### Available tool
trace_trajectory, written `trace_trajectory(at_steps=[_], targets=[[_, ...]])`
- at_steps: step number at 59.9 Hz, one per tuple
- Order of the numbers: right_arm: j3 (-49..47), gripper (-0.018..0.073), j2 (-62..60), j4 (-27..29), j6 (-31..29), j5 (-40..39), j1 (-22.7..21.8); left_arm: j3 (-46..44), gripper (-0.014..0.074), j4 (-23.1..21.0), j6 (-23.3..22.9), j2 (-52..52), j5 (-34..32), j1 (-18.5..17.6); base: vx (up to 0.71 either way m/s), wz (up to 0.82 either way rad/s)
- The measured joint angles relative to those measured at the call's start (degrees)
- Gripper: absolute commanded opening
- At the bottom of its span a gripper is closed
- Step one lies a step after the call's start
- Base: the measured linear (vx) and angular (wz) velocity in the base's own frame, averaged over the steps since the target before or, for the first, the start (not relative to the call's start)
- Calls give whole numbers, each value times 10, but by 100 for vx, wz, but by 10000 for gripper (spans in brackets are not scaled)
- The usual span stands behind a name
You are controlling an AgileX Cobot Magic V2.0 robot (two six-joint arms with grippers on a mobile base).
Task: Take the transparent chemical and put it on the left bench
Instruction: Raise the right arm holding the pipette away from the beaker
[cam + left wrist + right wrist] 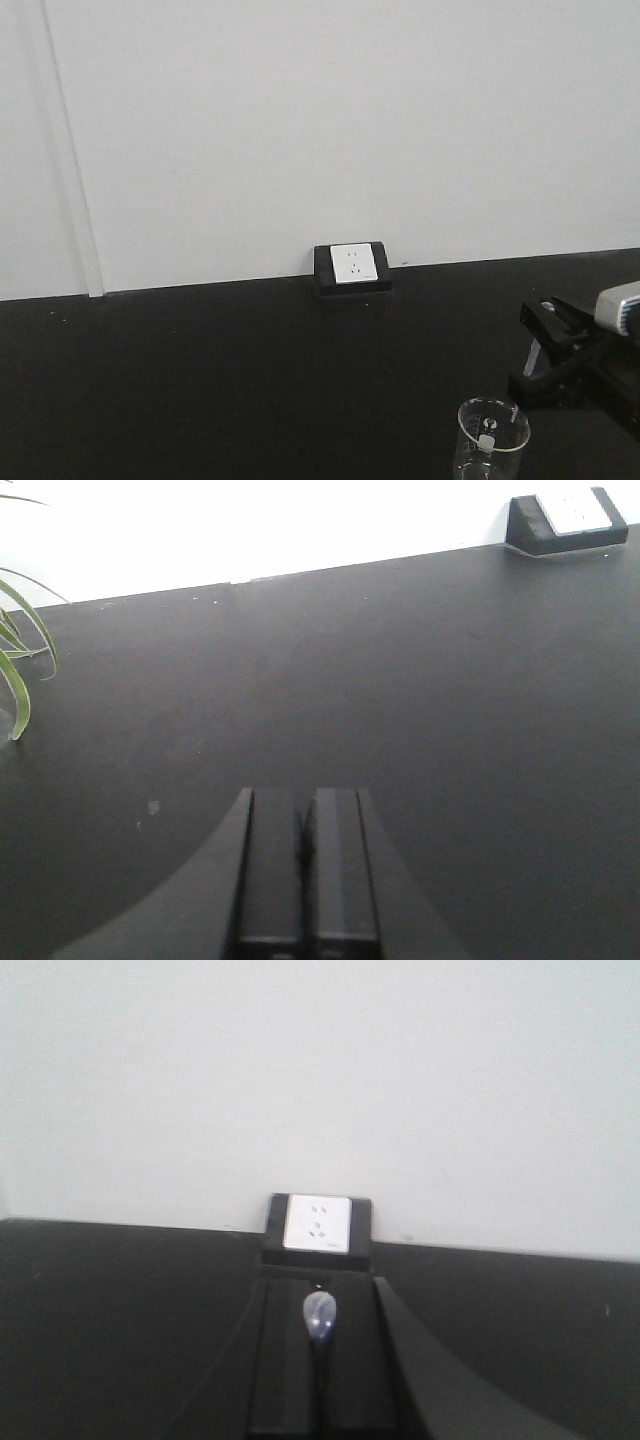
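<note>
A matte black tabletop (pixel 200 380) meets a plain white wall (pixel 300 120). At its rear edge, against the wall, sits 1 white socket (pixel 352 264) in a black housing. 1 clear glass beaker (pixel 492 440) stands upright toward the front right. Green plant leaves (pixel 15 670) hang over the tabletop, well left of the socket.

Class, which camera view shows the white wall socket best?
The right wrist view: the wall socket sits centred and face-on, its pin holes visible. The front-facing view shows the wall socket whole but smaller. The left wrist view catches it only in the top right corner, at an angle.
</note>
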Motion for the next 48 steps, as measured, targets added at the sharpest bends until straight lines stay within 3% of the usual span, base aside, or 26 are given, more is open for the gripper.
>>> trace_trajectory(at_steps=[7, 23, 48], targets=[[61, -4, -115, -52, 23, 38, 21, 0, -3, 0, 0, 0, 0, 0, 0, 0], [175, -3, -327, -61, 42, 63, 25, 0, -3, 0, 0, 0, 0, 0, 0, 0], [248, -3, -422, -61, 43, 77, 25, 0, -3, 0, 0, 0, 0, 0, 0, 0]])
